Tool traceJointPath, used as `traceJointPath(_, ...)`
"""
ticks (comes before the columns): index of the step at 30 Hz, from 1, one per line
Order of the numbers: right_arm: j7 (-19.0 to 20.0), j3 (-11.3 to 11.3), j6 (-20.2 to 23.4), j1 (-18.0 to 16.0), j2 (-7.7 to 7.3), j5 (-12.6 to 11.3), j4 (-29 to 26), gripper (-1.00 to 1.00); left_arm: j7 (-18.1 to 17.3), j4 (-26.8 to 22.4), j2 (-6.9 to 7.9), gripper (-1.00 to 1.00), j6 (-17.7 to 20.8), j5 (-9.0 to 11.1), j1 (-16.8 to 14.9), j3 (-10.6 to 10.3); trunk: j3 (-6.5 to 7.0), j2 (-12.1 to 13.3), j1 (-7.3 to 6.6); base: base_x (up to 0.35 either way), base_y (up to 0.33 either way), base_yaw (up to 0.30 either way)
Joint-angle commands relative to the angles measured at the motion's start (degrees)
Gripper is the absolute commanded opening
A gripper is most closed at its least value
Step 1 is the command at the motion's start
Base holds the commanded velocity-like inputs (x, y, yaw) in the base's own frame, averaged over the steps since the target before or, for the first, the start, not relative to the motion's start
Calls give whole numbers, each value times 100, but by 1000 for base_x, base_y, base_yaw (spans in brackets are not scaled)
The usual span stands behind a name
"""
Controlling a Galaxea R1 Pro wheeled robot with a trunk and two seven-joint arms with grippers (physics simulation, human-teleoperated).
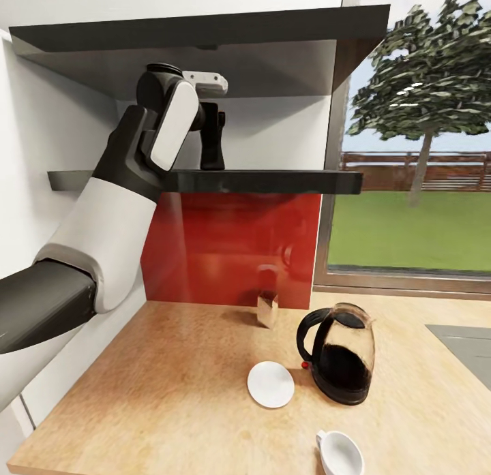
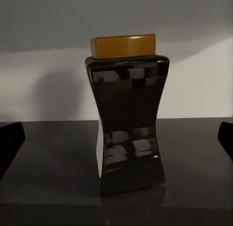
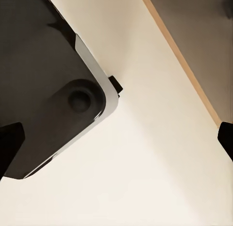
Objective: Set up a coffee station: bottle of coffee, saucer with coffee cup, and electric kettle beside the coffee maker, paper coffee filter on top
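Note:
In the left wrist view the bottle of coffee [image 2: 128, 114], dark and waisted with a yellowish top, stands upright on the dark kitchen shelf [image 1: 273, 181]. My left gripper [image 2: 117, 138] is open, its fingertips [image 2: 9, 141] far apart on either side and clear of the bottle. The head view has this gripper [image 1: 212, 144] raised to shelf level. On the countertop [image 1: 170, 393] below stand the electric kettle [image 1: 341, 352], the saucer [image 1: 271, 384] and the coffee cup [image 1: 339, 453]. My right gripper [image 3: 116, 138] is open and holds nothing. The coffee maker and paper coffee filter are out of view.
A small shiny metal holder [image 1: 266, 309] stands against the red backsplash [image 1: 232, 250]. The grey sink [image 1: 464, 342] is at the right. An upper shelf [image 1: 204, 32] hangs close over my left arm. The right wrist view looks down at a dark rounded body [image 3: 53, 85] and pale floor.

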Motion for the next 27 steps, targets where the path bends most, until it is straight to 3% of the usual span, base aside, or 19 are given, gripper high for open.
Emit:
traceJointPath(1,7,-1,-35,-9,0,11,16,100,56,-1,0,100,9,57,-7,-7,-11,-9,3,32,-22,0)
traceJointPath(27,7,-1,-35,-9,0,11,16,100,61,49,0,100,7,42,-1,21,-11,-9,3,24,-30,0)
